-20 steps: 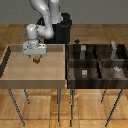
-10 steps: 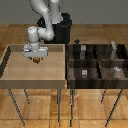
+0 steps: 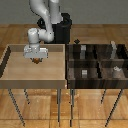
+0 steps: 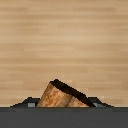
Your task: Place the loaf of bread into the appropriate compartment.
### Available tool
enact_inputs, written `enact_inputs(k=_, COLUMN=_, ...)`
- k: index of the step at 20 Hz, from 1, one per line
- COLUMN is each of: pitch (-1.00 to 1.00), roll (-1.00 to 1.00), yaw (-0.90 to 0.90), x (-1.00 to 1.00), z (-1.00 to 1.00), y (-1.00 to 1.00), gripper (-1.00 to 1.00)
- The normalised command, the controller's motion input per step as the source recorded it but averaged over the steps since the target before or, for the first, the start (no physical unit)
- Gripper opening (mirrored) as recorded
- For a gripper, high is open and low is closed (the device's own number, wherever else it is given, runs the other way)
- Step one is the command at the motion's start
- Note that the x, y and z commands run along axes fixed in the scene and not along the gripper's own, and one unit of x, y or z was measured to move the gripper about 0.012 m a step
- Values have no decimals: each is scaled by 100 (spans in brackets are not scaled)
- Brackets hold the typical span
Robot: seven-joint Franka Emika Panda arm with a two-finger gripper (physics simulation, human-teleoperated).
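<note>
The loaf of bread is a tiny orange-brown block held between my gripper's fingers, resting on the floor of the light tan tray on the exterior view's left. In the wrist view the loaf is tilted, with a dark fingertip at each side of it and the tray's wood floor behind. The gripper is shut on the loaf. The dark brown four-cell bin stands to the exterior view's right of the tray, apart from the gripper.
Small grey-white pieces lie in the bin's cells: one far left, one far right, one near left, one near right. The tray's raised rim stands between the gripper and the bin. The robot's black base is behind.
The gripper stays over the same spot in the tan tray with the loaf between its fingers. It has shifted only slightly.
</note>
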Motion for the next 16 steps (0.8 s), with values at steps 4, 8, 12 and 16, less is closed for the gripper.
enact_inputs(k=4, pitch=0, roll=0, yaw=0, x=0, z=50, y=0, gripper=-100)
enact_inputs(k=8, pitch=0, roll=0, yaw=0, x=0, z=100, y=0, gripper=-100)
enact_inputs(k=12, pitch=0, roll=0, yaw=0, x=0, z=100, y=0, gripper=-100)
enact_inputs(k=16, pitch=0, roll=0, yaw=0, x=0, z=50, y=5, gripper=-100)
